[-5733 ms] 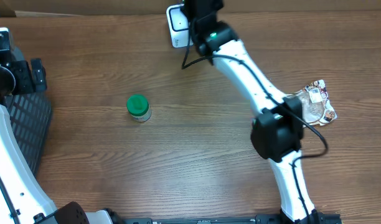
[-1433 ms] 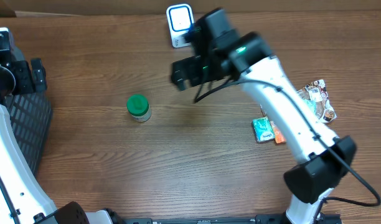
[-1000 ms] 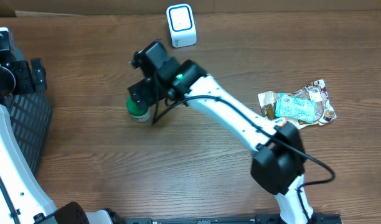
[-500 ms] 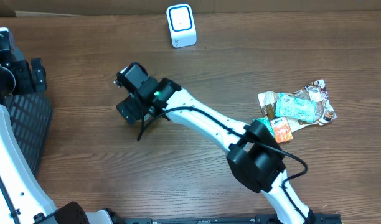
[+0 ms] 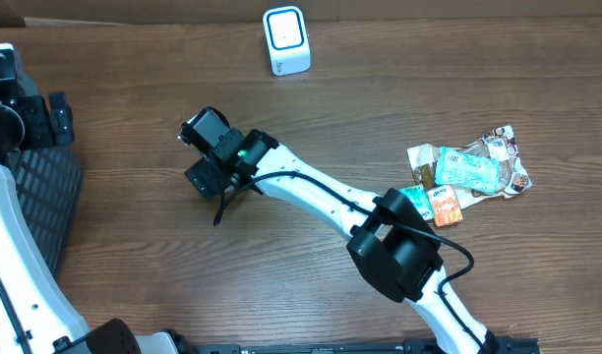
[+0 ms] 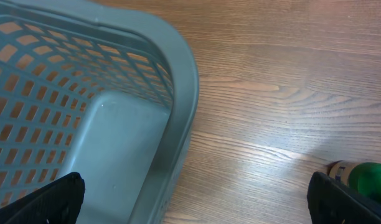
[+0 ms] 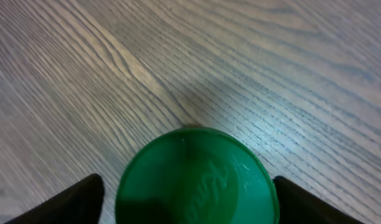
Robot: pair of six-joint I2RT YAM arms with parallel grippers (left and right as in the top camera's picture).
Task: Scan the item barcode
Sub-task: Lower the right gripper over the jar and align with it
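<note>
The item is a jar with a green lid [image 7: 197,177], standing upright on the wooden table. My right gripper [image 7: 193,202] hangs straight over it, open, with one dark finger [image 7: 72,202] on each side of the lid and a small gap at the left one only. In the overhead view the right gripper [image 5: 210,169] covers the jar. The white scanner [image 5: 286,39] with a blue face stands at the table's far edge. My left gripper [image 6: 193,205] is open and holds nothing, above the rim of a grey basket [image 6: 184,81]; the jar [image 6: 365,177] shows at that view's lower right.
The grey mesh basket [image 5: 40,192] sits at the table's left edge under the left arm [image 5: 30,118]. A pile of snack packets [image 5: 468,172] lies at the right. The right arm [image 5: 321,197] stretches diagonally across the middle of the table.
The right arm swung from near the scanner over to the jar and came down around its lid. The jar is now covered in the overhead view. The left arm stayed still.
</note>
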